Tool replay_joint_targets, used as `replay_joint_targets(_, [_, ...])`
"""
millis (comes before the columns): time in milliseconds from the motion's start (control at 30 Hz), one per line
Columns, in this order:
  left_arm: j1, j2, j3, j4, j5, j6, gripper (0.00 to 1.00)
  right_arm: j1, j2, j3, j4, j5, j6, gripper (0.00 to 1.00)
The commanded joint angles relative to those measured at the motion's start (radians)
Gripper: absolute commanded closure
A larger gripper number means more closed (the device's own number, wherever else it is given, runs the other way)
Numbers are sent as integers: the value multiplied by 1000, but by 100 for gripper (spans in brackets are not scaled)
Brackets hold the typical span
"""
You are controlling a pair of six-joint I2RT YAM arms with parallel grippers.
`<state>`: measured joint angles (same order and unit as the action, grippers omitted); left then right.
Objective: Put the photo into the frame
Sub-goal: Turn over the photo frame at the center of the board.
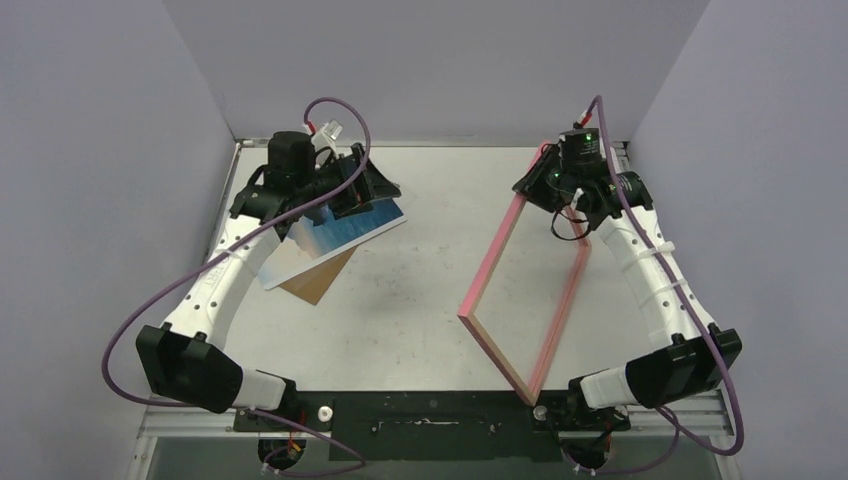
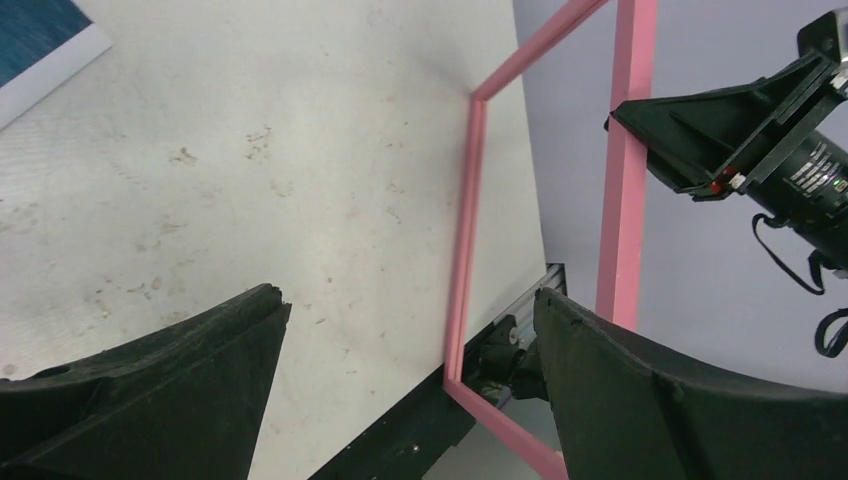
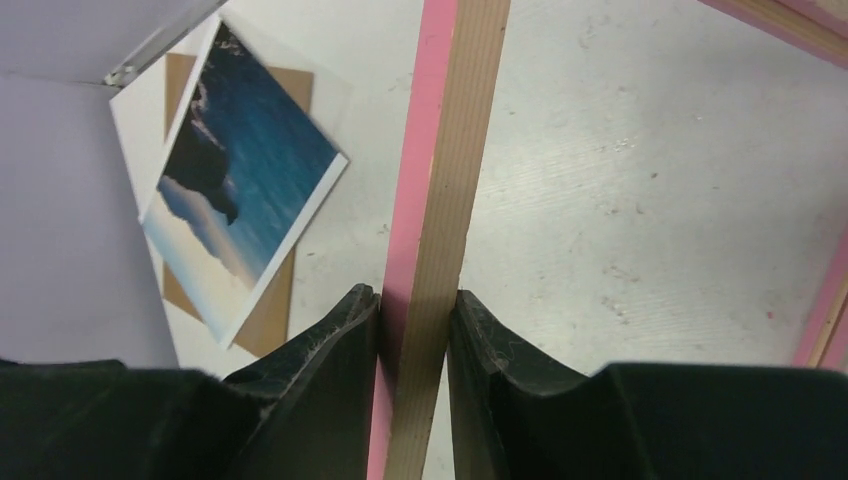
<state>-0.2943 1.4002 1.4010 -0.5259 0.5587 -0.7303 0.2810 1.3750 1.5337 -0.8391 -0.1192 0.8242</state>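
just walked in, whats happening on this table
The right gripper is clamped on one rail of the pink frame, holding it tilted up from the table. The left gripper is open and empty, hovering by the photo, which lies face up on a brown backing panel at the left. The photo is not yet in the frame.

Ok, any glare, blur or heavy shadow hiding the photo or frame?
Top view: soft even light, faint shadow on the table, photo and frame crisp. Left wrist: its own fingers dark and slightly blurred. Right wrist: no glare on the photo.
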Motion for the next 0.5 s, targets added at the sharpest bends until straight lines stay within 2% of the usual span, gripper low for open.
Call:
replay_joint_targets(0, [1, -39, -14, -102, -98, 99, 8, -15, 57, 51, -53, 94, -156, 84])
replay_joint_targets(167, [4, -67, -69, -133, -140, 125, 8, -14, 179, 50, 28, 116, -216, 84])
replay_joint_targets(333, [6, -82, -112, -146, -146, 125, 8, -16, 325, 92, 101, 252, -210, 83])
replay_joint_targets(467, [4, -84, -128, -180, -170, 127, 8, -17, 463, 150, 183, 271, -208, 80])
